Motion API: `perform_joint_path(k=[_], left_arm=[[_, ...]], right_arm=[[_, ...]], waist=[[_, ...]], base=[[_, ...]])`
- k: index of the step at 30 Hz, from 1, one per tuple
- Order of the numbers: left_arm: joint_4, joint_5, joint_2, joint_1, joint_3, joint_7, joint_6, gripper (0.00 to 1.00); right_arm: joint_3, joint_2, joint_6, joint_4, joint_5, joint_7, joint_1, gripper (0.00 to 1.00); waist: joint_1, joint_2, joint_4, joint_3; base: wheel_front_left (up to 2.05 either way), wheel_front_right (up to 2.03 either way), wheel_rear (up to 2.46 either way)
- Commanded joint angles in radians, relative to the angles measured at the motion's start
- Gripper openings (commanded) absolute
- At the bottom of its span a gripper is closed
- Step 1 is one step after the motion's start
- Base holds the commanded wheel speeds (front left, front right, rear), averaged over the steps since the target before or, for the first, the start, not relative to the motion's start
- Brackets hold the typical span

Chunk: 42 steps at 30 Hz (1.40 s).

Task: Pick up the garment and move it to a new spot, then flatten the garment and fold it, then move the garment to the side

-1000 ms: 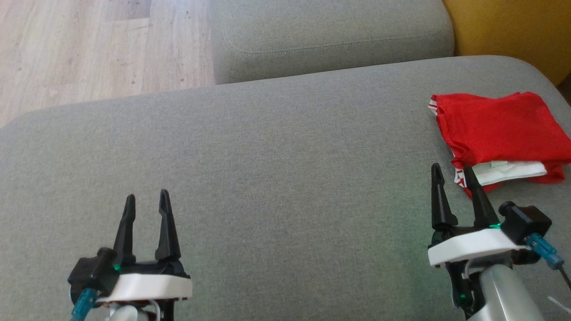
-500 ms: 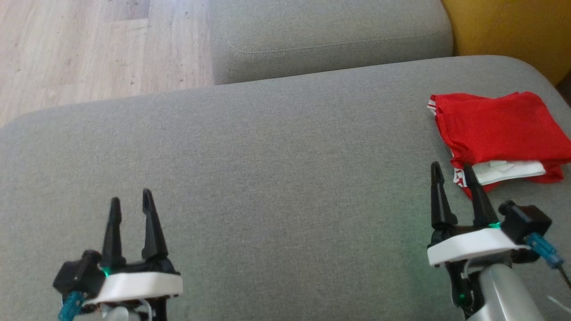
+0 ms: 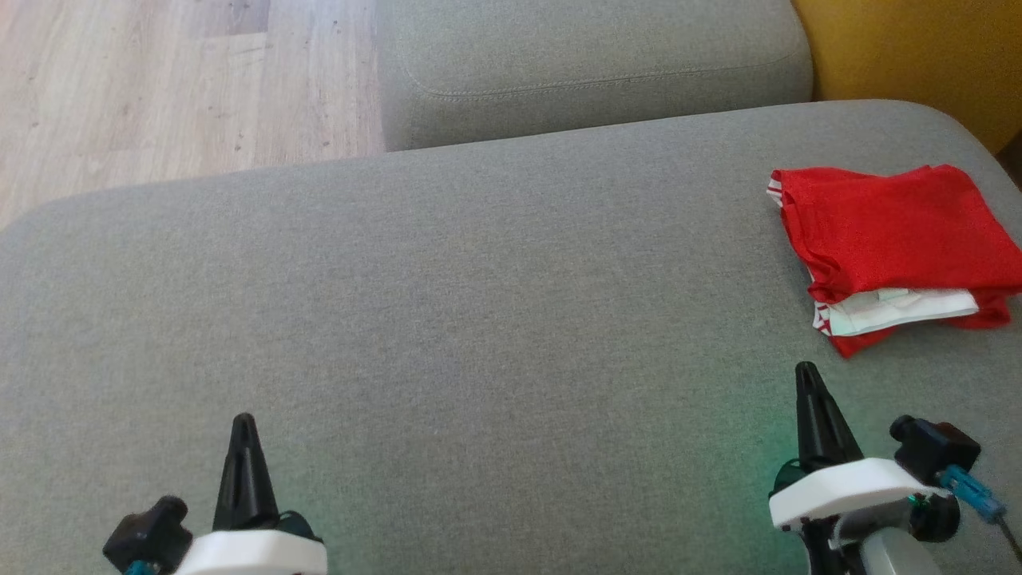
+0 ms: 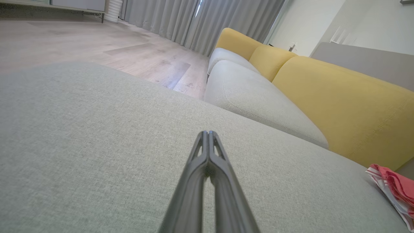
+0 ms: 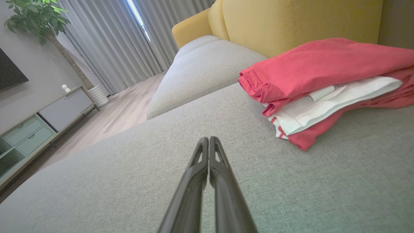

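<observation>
The garment (image 3: 894, 235) is red with a white part showing at its near edge. It lies folded at the far right of the grey sofa cushion (image 3: 479, 319). In the right wrist view the garment (image 5: 326, 77) sits up and to the right of my fingers. The left wrist view catches a corner of the garment (image 4: 393, 187) at its right edge. My right gripper (image 3: 806, 374) is shut on nothing, a short way in front of the garment and apart from it. Low at the left, my left gripper (image 3: 243, 422) is shut and empty too. Both pairs of fingers (image 5: 208, 140) meet at their tips.
A second grey cushion (image 3: 591, 64) lies beyond the first. The yellow sofa back (image 3: 910, 48) rises at the right. Wooden floor (image 3: 160, 88) lies off the cushion's far left edge. A cabinet (image 5: 38, 126) and a potted plant (image 5: 35, 16) stand across the room.
Both grippers have shut and drawn back towards the bottom of the head view. The right fingers have come away from the garment's near corner. The garment has not moved.
</observation>
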Motion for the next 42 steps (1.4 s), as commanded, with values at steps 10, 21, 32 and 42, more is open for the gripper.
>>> perform_joint_path(k=[10, 21, 32, 42], left_arm=[[-0.034, -0.108, 0.001, -0.055, 0.026, 0.032, -0.011, 0.0], [-0.035, -0.222, 0.002, -0.066, 0.044, 0.067, -0.018, 0.0], [-0.036, -0.318, 0.003, -0.075, 0.058, 0.097, -0.025, 0.0], [-0.037, -0.413, 0.004, -0.085, 0.072, 0.126, -0.031, 0.0]], right_arm=[[-0.02, -0.001, 0.0, -0.05, 0.12, 0.03, -0.049, 0.0], [-0.037, -0.001, 0.0, -0.066, 0.245, 0.065, -0.049, 0.0], [-0.051, -0.002, 0.0, -0.08, 0.349, 0.094, -0.05, 0.0], [-0.064, -0.002, 0.0, -0.093, 0.453, 0.123, -0.051, 0.0]], waist=[[0.0, 0.0, 0.005, 0.001], [0.0, 0.0, 0.01, 0.002], [0.0, 0.0, 0.015, 0.003], [0.0, 0.0, 0.019, 0.004]], base=[[0.0, 0.0, 0.0], [0.0, 0.0, 0.0], [0.0, 0.0, 0.0], [0.0, 0.0, 0.0]])
